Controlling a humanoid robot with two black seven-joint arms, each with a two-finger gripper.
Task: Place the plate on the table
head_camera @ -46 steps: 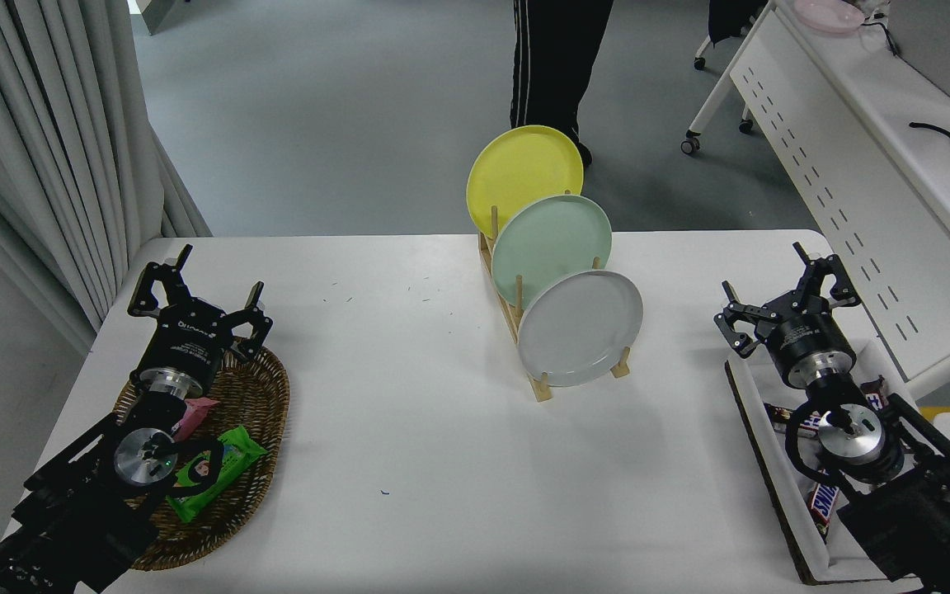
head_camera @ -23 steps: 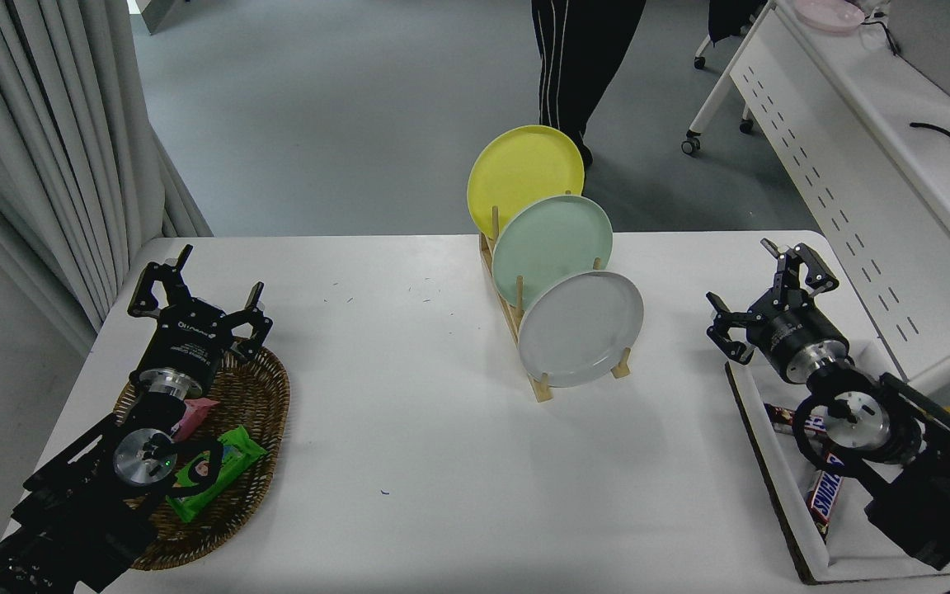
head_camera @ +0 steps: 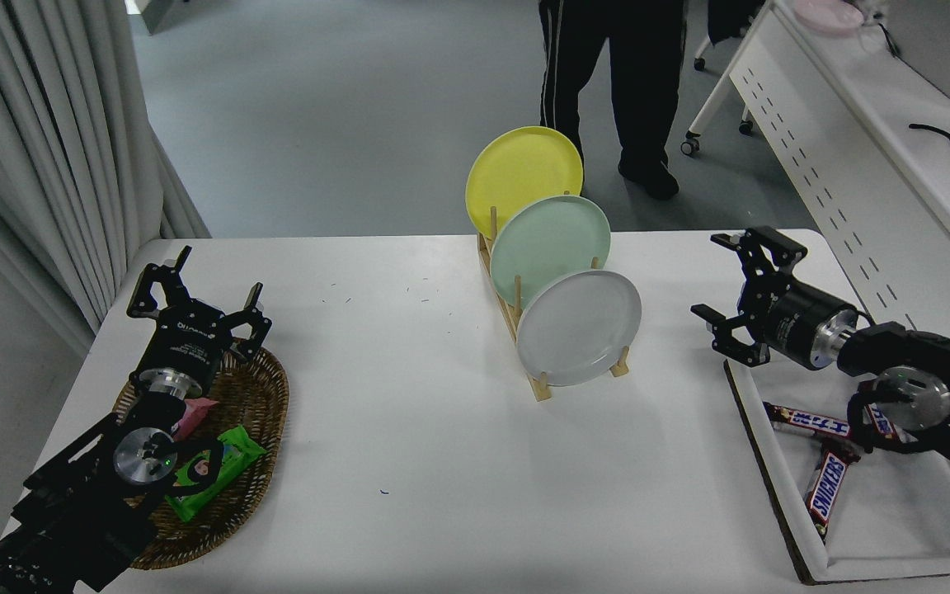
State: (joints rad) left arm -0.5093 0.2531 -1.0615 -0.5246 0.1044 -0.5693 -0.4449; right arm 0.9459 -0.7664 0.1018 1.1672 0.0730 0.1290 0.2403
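The light-grey plate (head_camera: 579,327) stands on edge in the front slot of a wooden rack (head_camera: 541,384) on the white table (head_camera: 409,429). Behind it stand a mint-green plate (head_camera: 550,243) and a yellow plate (head_camera: 523,173). My right gripper (head_camera: 714,276) is open and empty, turned to point left, about a hand's width to the right of the grey plate. My left gripper (head_camera: 199,285) is open and parked at the lower left over a wicker basket (head_camera: 256,412).
A white tray (head_camera: 780,487) with chocolate bars (head_camera: 825,487) lies under my right arm. The basket holds snack packets (head_camera: 211,470). A person's legs (head_camera: 607,82) stand beyond the table's far edge. A white perforated desk (head_camera: 854,165) is at the upper right.
My right gripper has swung up and left from above the tray and turned to face the grey plate. The person beyond the table has stepped to the right. The plates have not moved.
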